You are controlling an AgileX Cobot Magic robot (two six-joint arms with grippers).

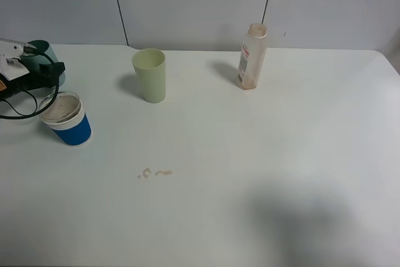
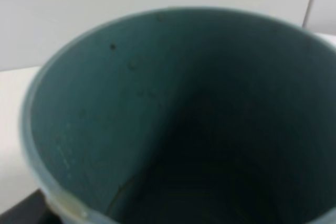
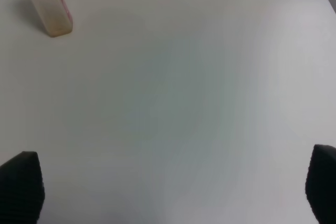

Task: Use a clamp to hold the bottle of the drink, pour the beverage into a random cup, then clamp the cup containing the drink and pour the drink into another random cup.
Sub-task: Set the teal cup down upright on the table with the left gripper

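At the far left my left gripper (image 1: pixel 49 74) is shut on the teal cup (image 1: pixel 45 51), holding it just behind and above the blue-sleeved paper cup (image 1: pixel 67 120). The left wrist view is filled by the teal cup (image 2: pixel 173 119), its dark green inside showing no clear liquid. The paper cup's inside looks brownish grey. The bottle (image 1: pixel 252 57) stands upright at the back right and looks nearly drained; it also shows in the right wrist view as the bottle (image 3: pixel 47 3). My right gripper (image 3: pixel 168 192) is open over bare table, out of the exterior view.
A pale yellow-green tumbler (image 1: pixel 150 74) stands upright at the back, left of centre. Small brown drops (image 1: pixel 155 172) lie on the white table (image 1: pixel 281 154). A black cable (image 1: pixel 28 107) loops beside the paper cup.
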